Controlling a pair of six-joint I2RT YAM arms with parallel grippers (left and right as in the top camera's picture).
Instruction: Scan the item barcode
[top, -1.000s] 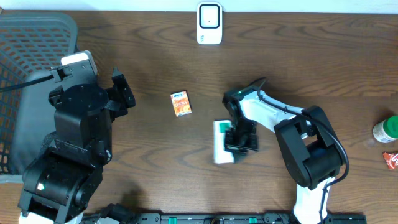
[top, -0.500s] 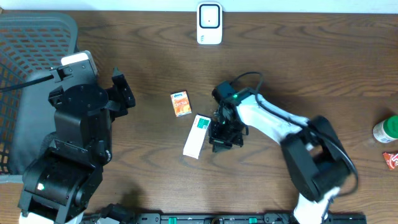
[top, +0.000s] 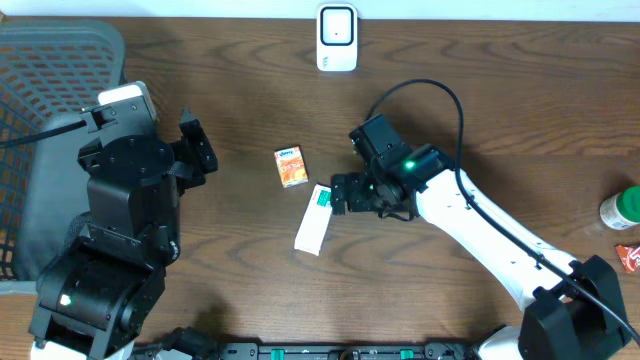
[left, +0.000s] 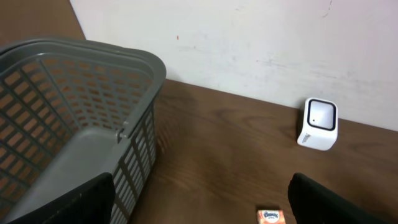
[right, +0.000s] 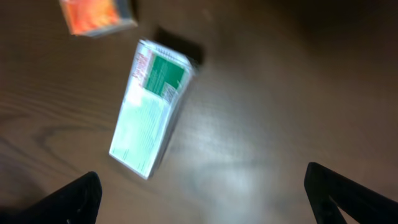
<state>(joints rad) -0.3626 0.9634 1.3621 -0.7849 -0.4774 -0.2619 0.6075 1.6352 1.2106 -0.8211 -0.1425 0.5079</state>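
Observation:
The item, a white and green carton (top: 315, 219), lies flat on the brown table, free of both grippers. In the right wrist view the carton (right: 152, 106) is blurred and sits up and left of the fingers. My right gripper (top: 368, 198) hovers just right of it, open and empty; in its own view the right gripper (right: 205, 205) has nothing between the jaws. The white barcode scanner (top: 337, 38) stands at the table's far edge and shows as the scanner (left: 318, 123) in the left wrist view. My left gripper (top: 200, 150) is open over the left side, also empty (left: 202, 208).
A small orange box (top: 291, 166) lies just up and left of the carton. A grey mesh basket (top: 50, 60) fills the far left. At the right edge stand a green-capped bottle (top: 622, 208) and a red packet (top: 628, 258).
My right gripper pushed the carton leftward, then opened; the carton now lies angled on the table. The left arm has not moved.

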